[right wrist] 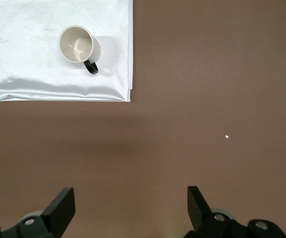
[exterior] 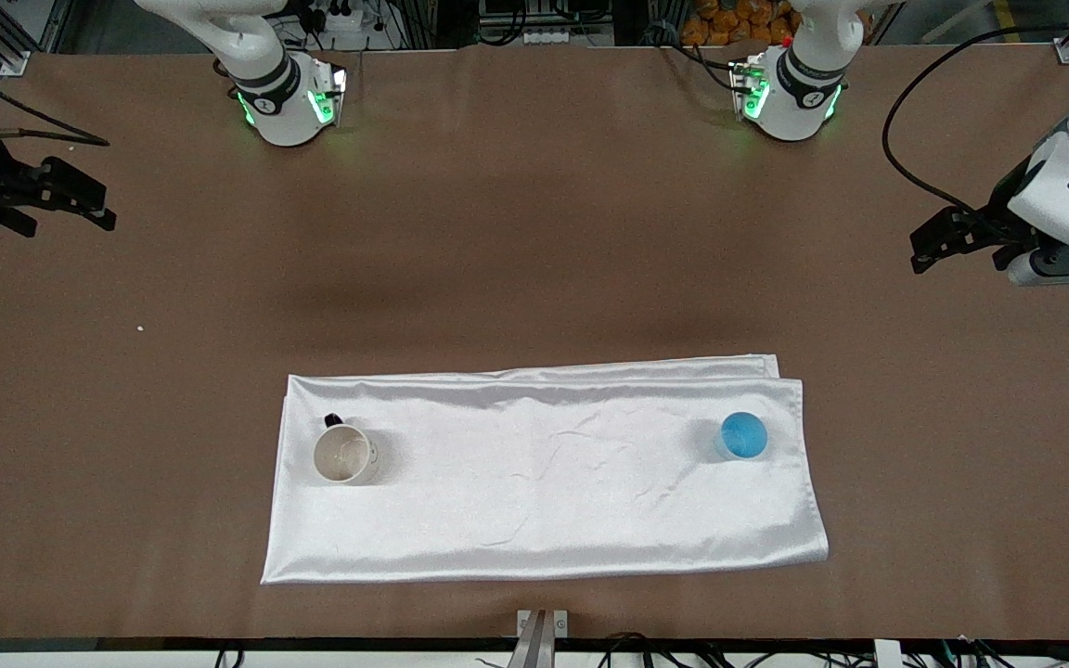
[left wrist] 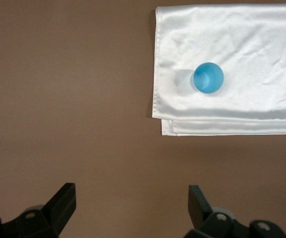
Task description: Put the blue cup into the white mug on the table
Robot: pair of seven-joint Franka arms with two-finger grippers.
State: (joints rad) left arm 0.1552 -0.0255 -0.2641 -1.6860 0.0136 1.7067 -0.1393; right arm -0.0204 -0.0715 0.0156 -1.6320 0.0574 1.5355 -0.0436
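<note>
The blue cup stands upright on a shiny white cloth, toward the left arm's end; it also shows in the left wrist view. The white mug with a black handle stands upright on the same cloth toward the right arm's end, and shows in the right wrist view. My left gripper is open and empty over the brown table at its own end, well apart from the cup; its jaws stand wide. My right gripper is open and empty over bare table at its end.
The cloth is folded double, with a second layer showing along its edge farther from the front camera. A small white speck lies on the table near the right arm's end. A metal bracket sits at the table's near edge.
</note>
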